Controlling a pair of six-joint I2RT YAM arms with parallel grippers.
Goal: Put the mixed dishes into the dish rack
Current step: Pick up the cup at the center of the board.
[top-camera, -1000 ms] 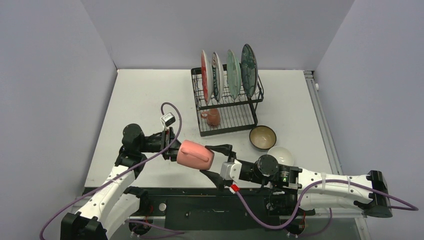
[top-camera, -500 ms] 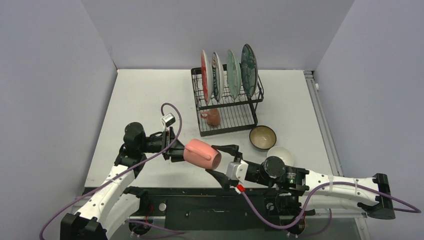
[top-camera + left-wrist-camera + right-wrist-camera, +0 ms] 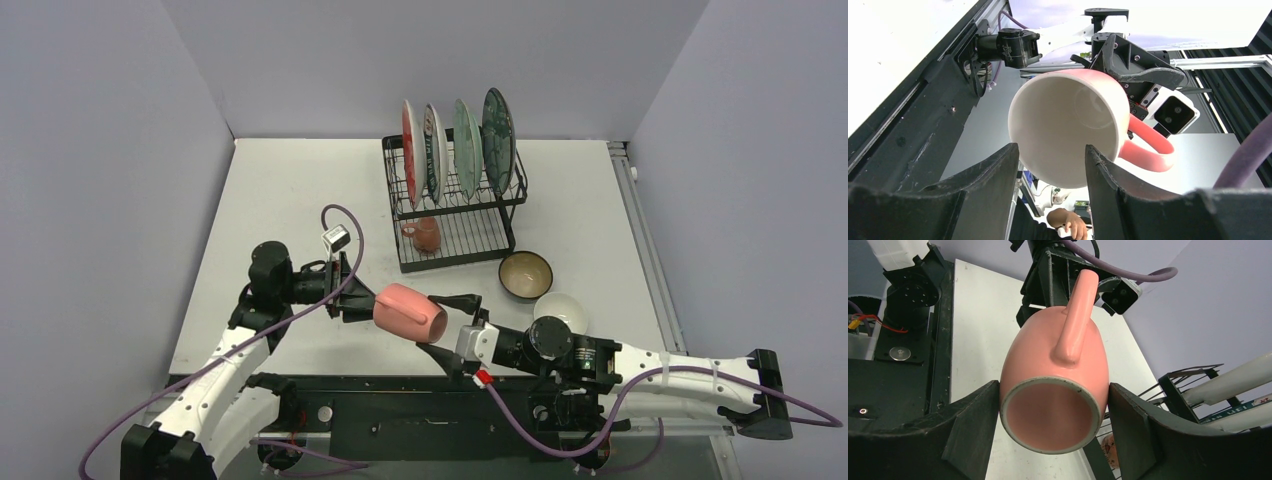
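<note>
A pink mug (image 3: 410, 312) with a white inside hangs in the air on its side near the table's front edge. My right gripper (image 3: 431, 322) is shut on its base end; in the right wrist view its fingers (image 3: 979, 415) press both sides of the mug (image 3: 1055, 365), handle up. My left gripper (image 3: 360, 302) is open just left of the mug's mouth; in the left wrist view the mug (image 3: 1068, 130) lies beyond the gripper (image 3: 1052, 152). The black dish rack (image 3: 500, 200) holds red-orange (image 3: 409, 150), white (image 3: 434, 152), light green (image 3: 467, 145) and dark teal (image 3: 498, 125) plates upright.
A small mug (image 3: 425, 234) lies on the rack's lower grid tray. A brown bowl (image 3: 525, 274) and a small white bowl (image 3: 560, 308) stand on the table right of the rack's front, beside my right arm.
The pink mug has moved a little to the right with the right gripper round it. The left gripper has opened wider, and the mug now sits beyond its fingertips.
</note>
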